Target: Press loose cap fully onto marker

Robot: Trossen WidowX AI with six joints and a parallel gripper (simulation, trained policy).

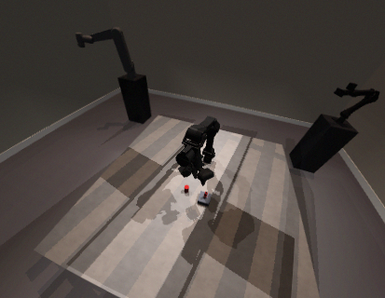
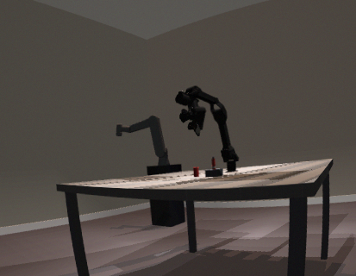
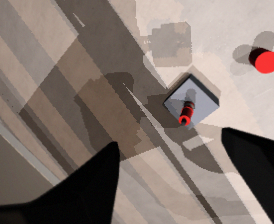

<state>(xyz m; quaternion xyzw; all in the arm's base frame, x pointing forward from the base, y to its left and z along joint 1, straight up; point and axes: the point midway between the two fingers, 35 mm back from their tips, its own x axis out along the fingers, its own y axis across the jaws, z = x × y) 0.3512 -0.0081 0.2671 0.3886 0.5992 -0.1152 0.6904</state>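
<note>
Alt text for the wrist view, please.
A red marker stands uncapped in a gray holder block, its red cap on the table at upper right. The open gripper's black fingers reach in from the lower corners, touching neither.

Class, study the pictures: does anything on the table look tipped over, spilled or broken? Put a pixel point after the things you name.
Nothing stands out. The red cap (image 1: 186,188) (image 2: 196,172) (image 3: 267,62) stands upright beside the holder block (image 1: 203,201) (image 2: 214,172) (image 3: 203,102), and the marker (image 1: 205,195) (image 2: 213,163) (image 3: 187,112) is upright in it, uncapped. I see no spill or breakage.
</note>
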